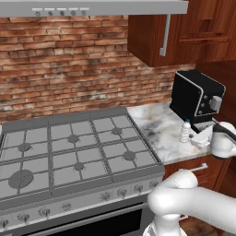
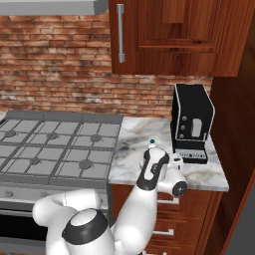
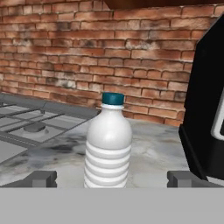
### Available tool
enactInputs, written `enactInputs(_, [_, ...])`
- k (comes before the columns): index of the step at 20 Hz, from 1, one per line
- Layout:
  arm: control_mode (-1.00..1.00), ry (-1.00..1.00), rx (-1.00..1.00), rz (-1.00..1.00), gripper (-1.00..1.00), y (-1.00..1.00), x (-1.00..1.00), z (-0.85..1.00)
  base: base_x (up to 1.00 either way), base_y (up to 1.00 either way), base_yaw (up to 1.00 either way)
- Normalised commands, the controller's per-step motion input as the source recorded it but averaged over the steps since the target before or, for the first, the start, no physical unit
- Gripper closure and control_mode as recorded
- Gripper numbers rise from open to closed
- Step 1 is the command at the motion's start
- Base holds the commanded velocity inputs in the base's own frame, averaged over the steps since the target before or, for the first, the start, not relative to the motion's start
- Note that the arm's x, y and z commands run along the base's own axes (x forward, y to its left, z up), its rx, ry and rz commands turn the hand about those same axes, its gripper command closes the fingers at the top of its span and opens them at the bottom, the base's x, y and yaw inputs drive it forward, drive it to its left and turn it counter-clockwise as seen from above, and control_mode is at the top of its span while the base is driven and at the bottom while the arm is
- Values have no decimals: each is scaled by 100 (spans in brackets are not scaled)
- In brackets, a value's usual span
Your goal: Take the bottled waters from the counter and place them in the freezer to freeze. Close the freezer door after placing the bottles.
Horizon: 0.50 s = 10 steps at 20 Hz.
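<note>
bottle (image 3: 108, 146) ahead of spread pincer (image 3: 111, 178) tips, coffee machine (image 3: 205, 113) crowding right, gas stove left

No text, brand, number or sign can be read anywhere. The bottle (image 3: 108, 146) standing in front of the fingers (image 3: 40, 178) bears a plain white ribbed body, and the coffee machine (image 3: 206, 100) beside them shows no lettering.

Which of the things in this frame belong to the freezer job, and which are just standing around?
Part of the job:
- bottled water, upright on the counter, just ahead of the open gripper's fingertips, not yet gripped

Just standing around:
- black coffee machine, beside the bottle
- gas stove
- wooden wall cabinet
</note>
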Motion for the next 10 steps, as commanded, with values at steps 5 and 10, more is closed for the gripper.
enactInputs(5, [-100,0,0,0,-100,0,3,-3,0,0,0])
enactInputs(10, [-100,0,0,0,-100,0,0,0,0,0,0])
